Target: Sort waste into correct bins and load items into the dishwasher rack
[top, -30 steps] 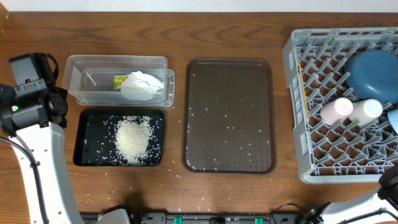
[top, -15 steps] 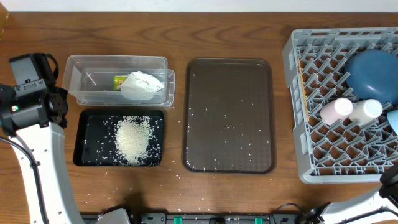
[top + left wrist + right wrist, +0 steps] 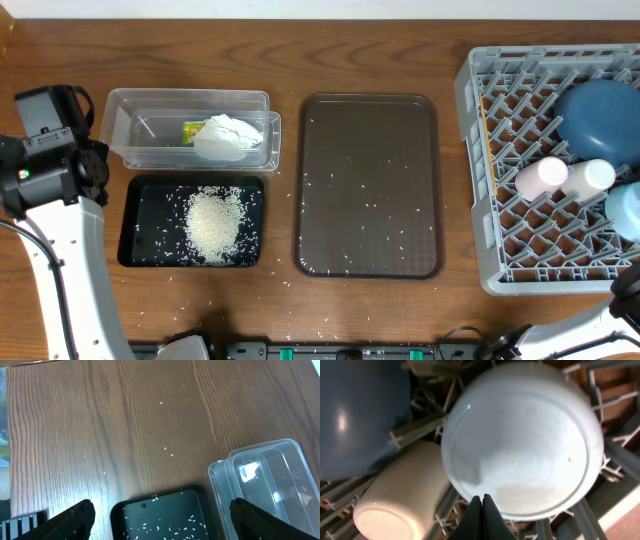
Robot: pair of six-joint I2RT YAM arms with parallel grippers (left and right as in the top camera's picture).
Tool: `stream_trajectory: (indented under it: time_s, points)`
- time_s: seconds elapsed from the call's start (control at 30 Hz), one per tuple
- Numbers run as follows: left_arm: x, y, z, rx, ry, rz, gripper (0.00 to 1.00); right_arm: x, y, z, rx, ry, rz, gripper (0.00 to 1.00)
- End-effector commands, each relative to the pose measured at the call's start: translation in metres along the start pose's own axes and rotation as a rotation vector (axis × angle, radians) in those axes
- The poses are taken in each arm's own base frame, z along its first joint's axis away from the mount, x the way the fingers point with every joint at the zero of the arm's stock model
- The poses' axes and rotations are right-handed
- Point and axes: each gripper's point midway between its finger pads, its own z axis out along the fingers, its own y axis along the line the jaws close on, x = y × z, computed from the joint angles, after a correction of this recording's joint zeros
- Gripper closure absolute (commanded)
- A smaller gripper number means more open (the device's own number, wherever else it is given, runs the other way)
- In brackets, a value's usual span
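Note:
The grey dishwasher rack [image 3: 480,262] at the right holds a dark-blue bowl [image 3: 600,115], a pink cup [image 3: 541,177], a white cup [image 3: 588,177], a small light-blue bowl [image 3: 625,208] and chopsticks [image 3: 487,140] along its left side. In the right wrist view my right gripper [image 3: 481,497] is shut, its tips at the rim of the light-blue bowl [image 3: 520,435], which shows its underside. The clear tub [image 3: 120,130] holds a tissue [image 3: 228,137] and a wrapper [image 3: 193,130]. The black tray [image 3: 128,225] holds rice [image 3: 214,222]. My left gripper [image 3: 162,525] is open and empty above the black tray's corner [image 3: 165,515].
The brown serving tray [image 3: 370,150] lies mid-table with scattered rice grains on it. Loose grains also lie on the wood near the table's front edge. The left arm [image 3: 50,160] stands at the far left. The clear tub [image 3: 270,485] shows beside the left gripper's right finger.
The light-blue bowl has come further into the overhead view, leftward from the right edge of the rack. The left arm has not moved.

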Motion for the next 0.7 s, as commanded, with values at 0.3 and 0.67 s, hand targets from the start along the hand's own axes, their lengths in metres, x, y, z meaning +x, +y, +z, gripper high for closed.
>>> stream_trajectory:
  time_s: [0.3, 0.67]
  points:
    - [-0.002, 0.002, 0.0, -0.008, -0.007, -0.004, 0.11, 0.039, 0.057, -0.094, -0.298, -0.08, -0.076, 0.99]
    - [-0.002, 0.002, 0.0, -0.008, -0.007, -0.004, 0.11, 0.167, 0.082, -0.19, -0.397, -0.136, -0.465, 0.66]
